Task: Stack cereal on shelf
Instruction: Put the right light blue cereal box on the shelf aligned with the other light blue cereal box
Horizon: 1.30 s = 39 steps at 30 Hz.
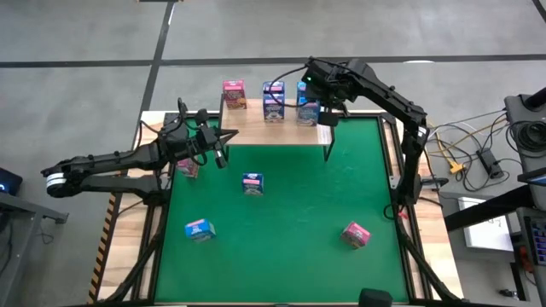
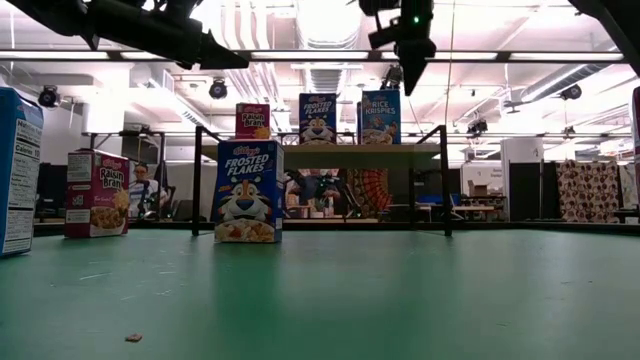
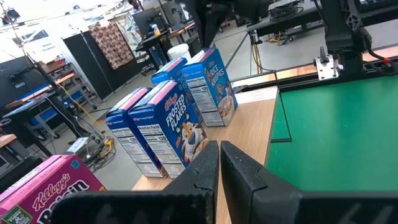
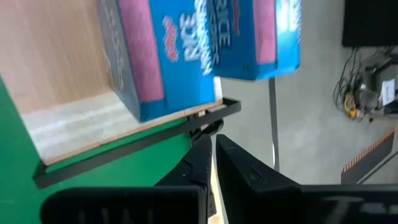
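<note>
The right arm reaches over the far right end of the shelf (image 1: 281,128). Its right gripper (image 1: 328,115) hangs just above the shelf's edge with its two fingers pressed together and nothing between them. The left arm stretches in from the left side. The left gripper (image 1: 220,156) points at the near left part of the shelf, and its fingers are closed and empty too.

Five cereal boxes stand on the shelf: a pink box (image 1: 234,94), two blue Frosted Flakes boxes (image 1: 274,101) and two blue Rice Krispies boxes (image 1: 308,107), which are right beside the right gripper. On the green mat (image 1: 290,213) there are more boxes. A pink one (image 1: 188,167) sits under the left arm, a blue one (image 1: 252,182) stands near the middle, another blue one (image 1: 200,228) lies near the front left, and a pink one (image 1: 356,234) lies at the front right.

The low view shows a person (image 2: 143,190) sitting far behind the table. The left wrist view shows more than one Frosted Flakes box side by side.
</note>
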Each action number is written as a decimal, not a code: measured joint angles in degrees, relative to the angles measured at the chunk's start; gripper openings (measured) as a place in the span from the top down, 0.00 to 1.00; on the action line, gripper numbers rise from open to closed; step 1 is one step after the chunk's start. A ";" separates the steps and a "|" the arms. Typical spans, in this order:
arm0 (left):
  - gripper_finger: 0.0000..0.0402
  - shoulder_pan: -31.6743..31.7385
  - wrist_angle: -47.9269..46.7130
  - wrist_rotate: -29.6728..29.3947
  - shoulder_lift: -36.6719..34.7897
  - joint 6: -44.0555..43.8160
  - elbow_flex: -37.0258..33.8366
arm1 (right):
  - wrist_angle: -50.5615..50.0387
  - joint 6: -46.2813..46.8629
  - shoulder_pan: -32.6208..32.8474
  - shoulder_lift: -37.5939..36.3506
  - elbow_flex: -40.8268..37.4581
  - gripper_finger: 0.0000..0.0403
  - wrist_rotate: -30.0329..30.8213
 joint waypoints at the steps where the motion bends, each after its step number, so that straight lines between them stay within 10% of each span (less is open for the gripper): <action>1: 1.00 0.00 0.00 0.00 0.01 0.00 0.01 | 0.07 0.00 -0.07 0.00 -0.65 0.97 0.15; 39: 1.00 0.01 0.00 0.00 0.00 0.00 0.02 | 5.01 -0.48 0.06 0.02 -1.60 0.97 -0.46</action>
